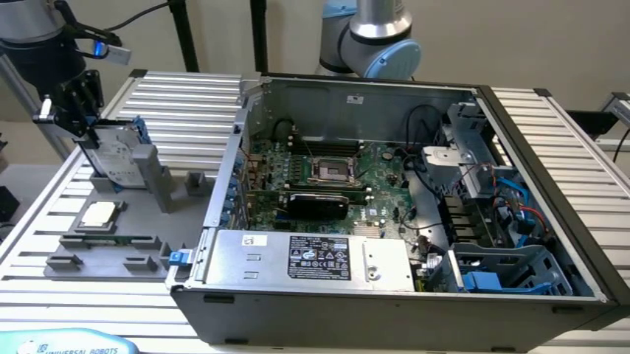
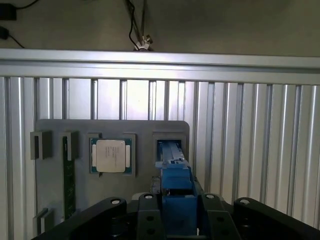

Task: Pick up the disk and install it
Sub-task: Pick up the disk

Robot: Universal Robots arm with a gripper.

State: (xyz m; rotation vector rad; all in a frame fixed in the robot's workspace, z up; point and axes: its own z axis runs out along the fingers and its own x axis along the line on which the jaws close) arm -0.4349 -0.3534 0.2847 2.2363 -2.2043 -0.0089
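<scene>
The disk (image 1: 112,153), a silver-grey drive with a white label in a blue carrier, stands on edge at the exterior view's left. Its lower end is in the slot of a grey holder (image 1: 150,171). My gripper (image 1: 91,124) comes down on its upper edge and is shut on it. In the wrist view the blue carrier of the disk (image 2: 175,175) runs between my black fingers (image 2: 148,220) down into the holder's slot (image 2: 170,142), with the gripper (image 2: 177,222) closed against both its sides.
A grey fixture plate (image 1: 54,259) also holds a square silver CPU chip (image 1: 99,214) (image 2: 110,156) and a memory stick (image 1: 106,240) (image 2: 68,175). The open computer case (image 1: 551,184) lies to the exterior view's right, with motherboard (image 1: 325,173), power supply (image 1: 315,258) and blue drive bay (image 1: 502,274).
</scene>
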